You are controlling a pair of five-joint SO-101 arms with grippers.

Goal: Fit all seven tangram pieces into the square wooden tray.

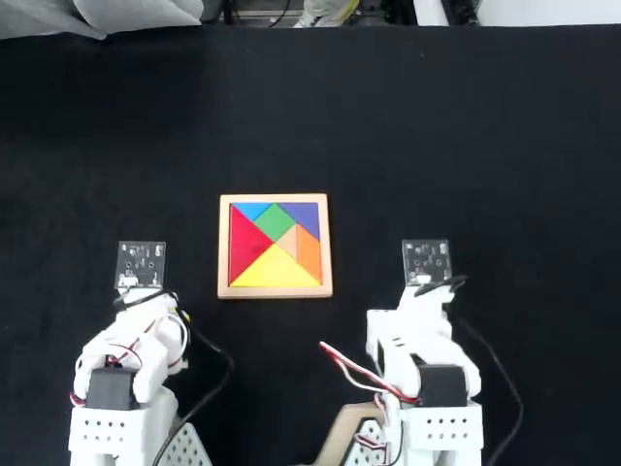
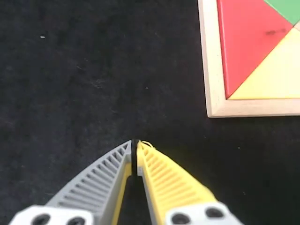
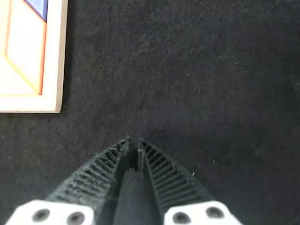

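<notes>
Square wooden tray (image 1: 276, 290) at desk (image 1: 437, 126) centre, tangram pieces (image 1: 254, 248) seated flush inside. Pieces likely light, rigid, smooth; pinch across opposite edges. Left claw (image 2: 136, 152), right claw (image 3: 133, 150) pressed together, empty, clear of tray.

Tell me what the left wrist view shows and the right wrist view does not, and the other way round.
Left wrist view: the red piece, a corner of the green piece, and the left gripper, shut, grey and yellow. Right wrist view: the orange piece, a tip of the blue piece, and the right gripper, shut, black. Both: the wooden rim of the tray and the black table.
</notes>
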